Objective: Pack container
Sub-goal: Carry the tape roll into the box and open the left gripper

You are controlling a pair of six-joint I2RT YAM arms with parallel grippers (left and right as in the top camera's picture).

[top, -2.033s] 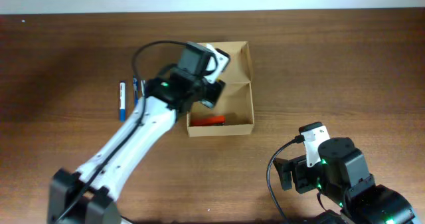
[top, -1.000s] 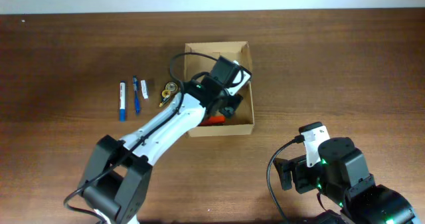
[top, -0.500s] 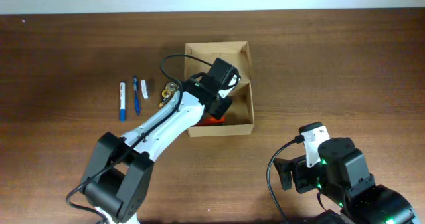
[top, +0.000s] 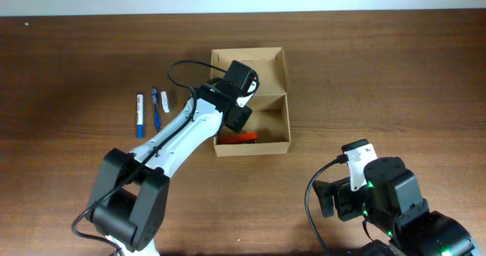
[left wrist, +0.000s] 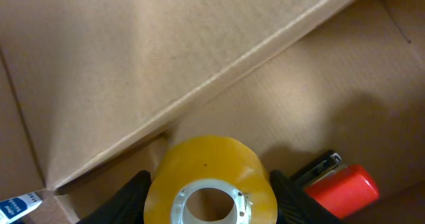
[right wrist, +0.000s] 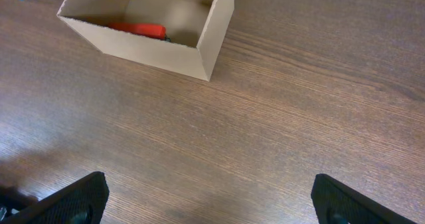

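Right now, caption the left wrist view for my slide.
Left jaws grip a yellow tape roll above the open cardboard box, a red item lying inside.

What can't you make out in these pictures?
Overhead: tape roll hidden under the left gripper.
Overhead: white item beside the pens, too small to identify.
Left wrist: red marker partly behind the tape roll.
Right wrist: right gripper mostly cut off by bottom edge.

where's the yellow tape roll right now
In the left wrist view the yellow tape roll sits clamped in the left gripper, over the container's floor, close beside the red marker.
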